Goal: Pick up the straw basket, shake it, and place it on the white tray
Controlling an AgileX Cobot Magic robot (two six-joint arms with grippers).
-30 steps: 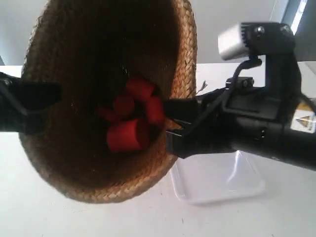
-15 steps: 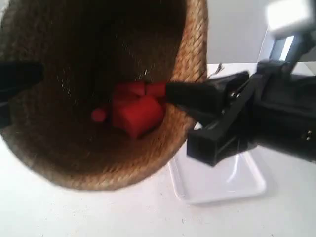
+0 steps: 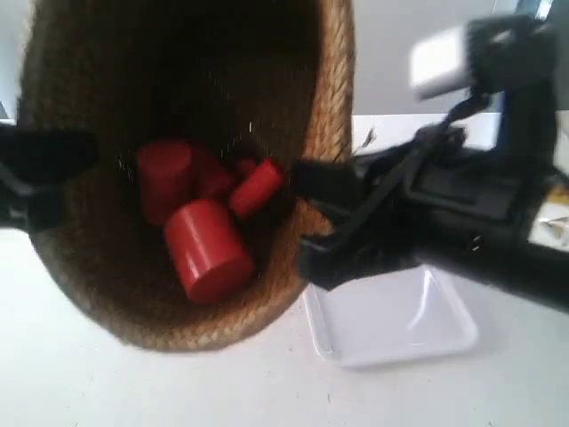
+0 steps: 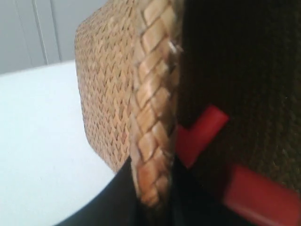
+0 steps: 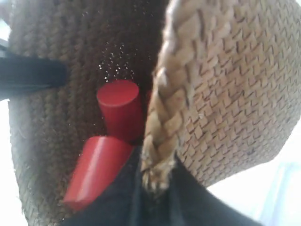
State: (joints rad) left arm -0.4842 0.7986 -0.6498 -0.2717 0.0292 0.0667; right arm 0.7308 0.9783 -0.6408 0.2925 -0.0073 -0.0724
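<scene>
left pincer [image 4: 151, 197]: clamped on the straw basket [image 3: 98, 276] rim
right pincer [image 5: 153, 188]: same deal, pinching the opposite rim
straw basket: up off the counter [image 3: 89, 382], left of the white tray [image 3: 400, 329]
change: red cylinders [image 3: 200, 249] tumbled leftward inside

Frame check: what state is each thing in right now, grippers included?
straw basket: held in the air, tipped, mouth toward the exterior camera.
red cylinders: loose, lying inside the basket.
white tray: flat on the table, visible part bare.
left gripper: shut on the basket's rim.
right gripper: shut on the basket's rim.
</scene>
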